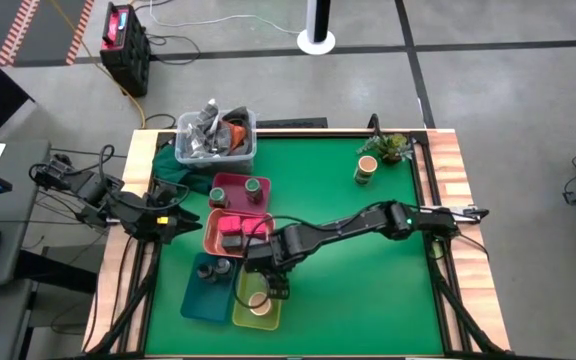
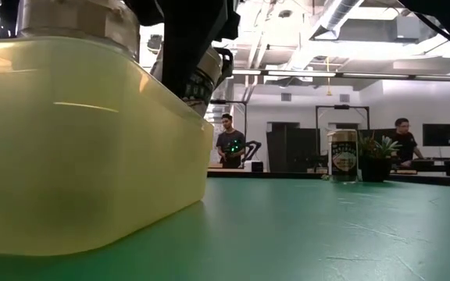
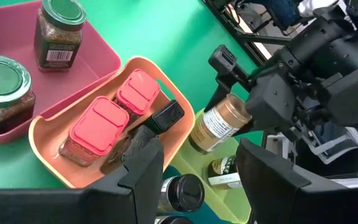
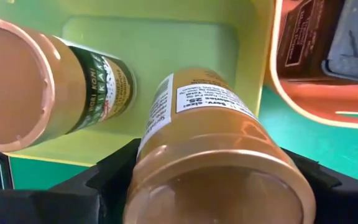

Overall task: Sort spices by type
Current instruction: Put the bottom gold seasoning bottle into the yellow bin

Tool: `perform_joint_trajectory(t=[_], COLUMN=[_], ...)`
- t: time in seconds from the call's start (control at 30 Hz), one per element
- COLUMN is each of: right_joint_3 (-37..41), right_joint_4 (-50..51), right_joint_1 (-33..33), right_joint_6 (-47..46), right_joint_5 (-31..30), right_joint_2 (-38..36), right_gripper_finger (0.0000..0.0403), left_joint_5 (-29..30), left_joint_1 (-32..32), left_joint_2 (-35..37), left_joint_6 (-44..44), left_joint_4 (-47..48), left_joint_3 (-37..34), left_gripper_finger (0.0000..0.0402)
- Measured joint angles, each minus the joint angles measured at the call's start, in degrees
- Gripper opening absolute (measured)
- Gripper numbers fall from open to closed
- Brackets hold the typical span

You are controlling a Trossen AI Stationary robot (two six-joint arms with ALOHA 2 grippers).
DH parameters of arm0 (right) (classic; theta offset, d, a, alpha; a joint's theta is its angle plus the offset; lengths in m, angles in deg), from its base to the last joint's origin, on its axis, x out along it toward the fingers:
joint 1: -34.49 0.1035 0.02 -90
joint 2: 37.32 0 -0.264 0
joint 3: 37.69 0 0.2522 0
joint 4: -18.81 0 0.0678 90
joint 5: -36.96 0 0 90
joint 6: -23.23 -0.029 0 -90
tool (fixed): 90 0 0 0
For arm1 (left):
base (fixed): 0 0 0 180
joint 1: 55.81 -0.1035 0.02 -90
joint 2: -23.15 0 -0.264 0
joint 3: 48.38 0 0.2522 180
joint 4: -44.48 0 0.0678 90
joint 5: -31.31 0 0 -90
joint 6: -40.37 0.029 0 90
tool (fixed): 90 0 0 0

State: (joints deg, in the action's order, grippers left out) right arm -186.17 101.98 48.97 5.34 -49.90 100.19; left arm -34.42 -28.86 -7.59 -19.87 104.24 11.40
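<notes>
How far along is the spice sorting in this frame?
Mostly done: green-lidded jars sit in the magenta tray, pink boxes in the salmon tray. The right gripper is open around a tan-topped jar at the yellow-green tray. Left: the jar by the plant.

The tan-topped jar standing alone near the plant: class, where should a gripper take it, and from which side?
Grip the tan-topped jar around its round body below the lid, coming from above; it stands upright with bare mat around it, the plant close behind.
</notes>
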Motion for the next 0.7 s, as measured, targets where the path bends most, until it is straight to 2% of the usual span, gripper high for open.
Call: perform_joint_trajectory(t=[0.17,0.43,0.7], right_joint_3=[0.0,0.0,0.0], right_joint_4=[-0.1,-0.7,2.5], right_joint_1=[0.0,-0.4,-0.9], right_joint_6=[0.0,-0.1,-1.7], right_joint_5=[0.0,0.1,0.7], right_joint_2=[0.0,0.0,-1.2], right_gripper_finger=[0.0323,0.0360,0.0363], left_joint_5=[0.0,0.0,0.0], left_joint_1=[0.0,0.0,0.0], left_joint_2=[0.0,0.0,0.0], left_joint_6=[-0.3,-0.4,-0.4], left_joint_4=[0.0,0.0,0.0], left_joint_3=[0.0,0.0,0.0], left_gripper_finger=[0.0193,0.0193,0.0193])
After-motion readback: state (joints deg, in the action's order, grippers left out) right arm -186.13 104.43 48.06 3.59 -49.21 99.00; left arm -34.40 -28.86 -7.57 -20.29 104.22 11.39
